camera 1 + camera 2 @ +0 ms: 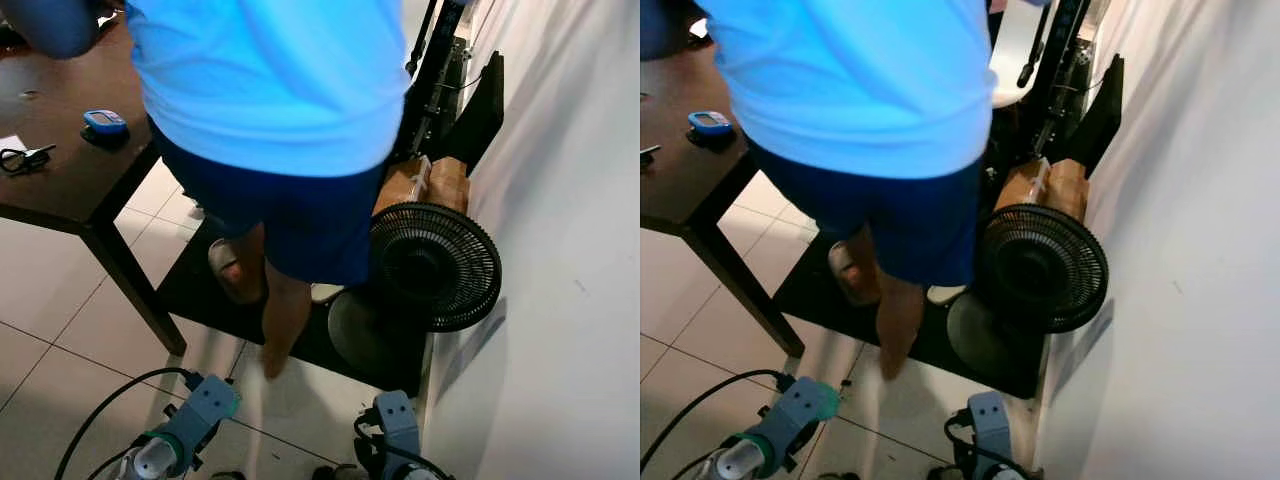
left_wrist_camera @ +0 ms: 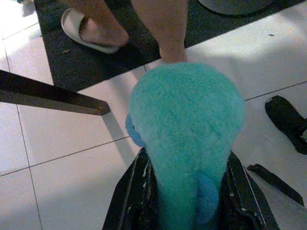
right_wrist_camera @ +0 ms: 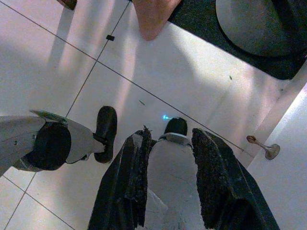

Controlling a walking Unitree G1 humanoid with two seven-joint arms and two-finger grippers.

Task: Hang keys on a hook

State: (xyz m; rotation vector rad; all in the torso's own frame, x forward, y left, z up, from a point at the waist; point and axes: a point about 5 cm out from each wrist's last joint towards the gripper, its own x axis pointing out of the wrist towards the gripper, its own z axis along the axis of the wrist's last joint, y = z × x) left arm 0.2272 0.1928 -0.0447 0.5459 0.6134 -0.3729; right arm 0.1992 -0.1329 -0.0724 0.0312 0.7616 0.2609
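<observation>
Head views: person (image 1: 270,120) in blue shirt and shorts standing right ahead, blocking the way; black fan (image 1: 435,265) just beside that person, against the white wall; dark tabletop (image 1: 60,150) on the other side, carrying a blue device (image 1: 104,122).

Left wrist view: left tool (image 2: 187,201) pinching a teal plush keychain (image 2: 187,143), presumably the keys, above the tiled floor.

Right wrist view: right tool (image 3: 170,182) spread, empty, hanging low.

Risk, as a guess: walking on could bump the person or fan. No hook spotted.

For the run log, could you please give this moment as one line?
left hand: shut on teal plush | right hand: open, empty, low | person ahead | fan by wall
</observation>
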